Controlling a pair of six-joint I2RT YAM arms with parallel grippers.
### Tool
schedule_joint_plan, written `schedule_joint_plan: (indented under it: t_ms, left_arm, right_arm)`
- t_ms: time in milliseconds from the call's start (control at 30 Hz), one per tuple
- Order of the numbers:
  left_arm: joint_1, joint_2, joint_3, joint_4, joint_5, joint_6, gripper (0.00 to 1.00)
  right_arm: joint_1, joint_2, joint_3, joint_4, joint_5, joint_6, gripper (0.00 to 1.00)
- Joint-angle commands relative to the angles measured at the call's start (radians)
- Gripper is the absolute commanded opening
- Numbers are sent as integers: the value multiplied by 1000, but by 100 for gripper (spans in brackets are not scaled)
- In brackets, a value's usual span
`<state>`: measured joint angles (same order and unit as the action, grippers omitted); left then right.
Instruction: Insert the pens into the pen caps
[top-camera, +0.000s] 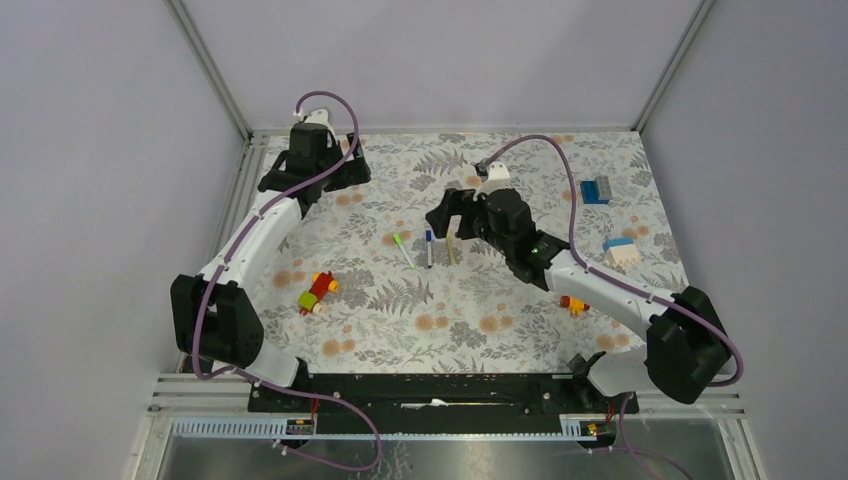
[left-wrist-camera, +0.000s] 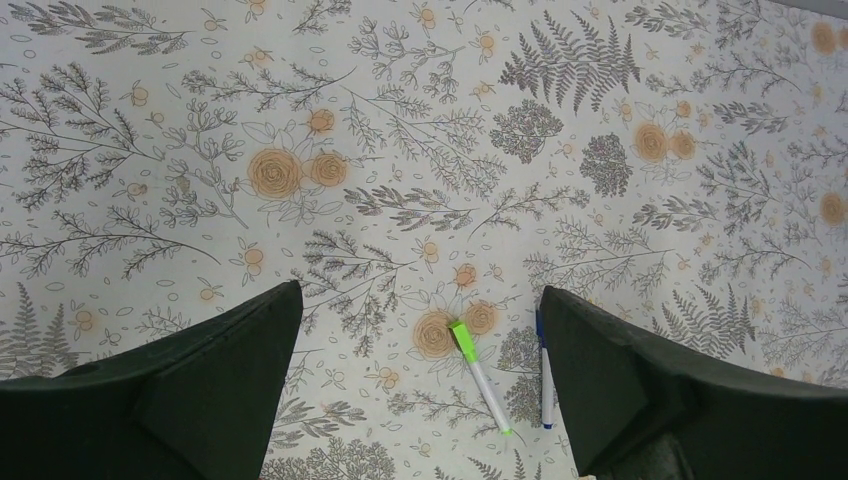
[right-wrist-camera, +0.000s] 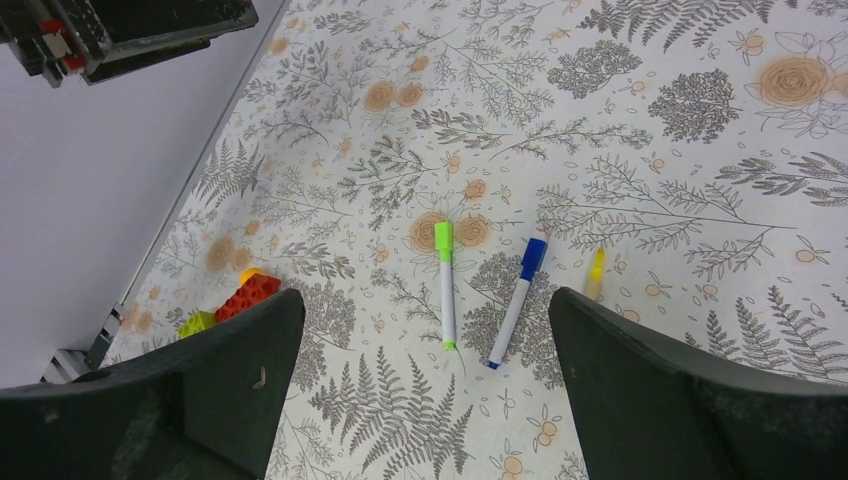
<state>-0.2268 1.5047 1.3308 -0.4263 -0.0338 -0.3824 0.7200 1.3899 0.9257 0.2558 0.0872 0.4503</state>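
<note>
**At mid-table, three pens lie under an open right gripper**

On the fern-and-flower patterned cloth (top-camera: 400, 330), a thin white pen with a bright green cap (right-wrist-camera: 445, 290), a white pen with a dark blue cap (right-wrist-camera: 515, 305) and a slim yellowish pen (right-wrist-camera: 596, 272) lie side by side without touching. The right gripper (right-wrist-camera: 425, 298) hovers well above them, jaws wide apart and holding nothing. The left gripper (left-wrist-camera: 420, 292) hangs near the far left corner, well apart from the pens, its jaws spread and empty too.

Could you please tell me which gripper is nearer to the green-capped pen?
Right. The right gripper hovers nearer, just right of and beyond the green-capped pen; the left gripper sits off to the pen's far left, clearly farther away.
</note>
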Motion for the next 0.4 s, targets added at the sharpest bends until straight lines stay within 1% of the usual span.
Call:
schedule_joint_plan:
  t_ms: [0, 133, 200, 300, 367]
  left_arm:
    - [-3, -35, -6, 56, -10, 1, 98]
    - [-3, -34, -6, 57, -10, 0, 98]
    - [-3, -32, -6, 57, -11, -1, 98]
    - [-3, -31, -8, 57, -10, -1, 98]
    - [-3, -27, -8, 58, -6, -1, 98]
  right_arm:
    - [0, -84, -55, 83, 8, -36, 100]
    - [0, -128, -106, 132, 15, -40, 100]
    - [1, -147, -133, 150, 47, -33, 100]
    - [1, -148, -121, 120, 83, -33, 100]
    - [2, -139, -101, 86, 79, -39, 100]
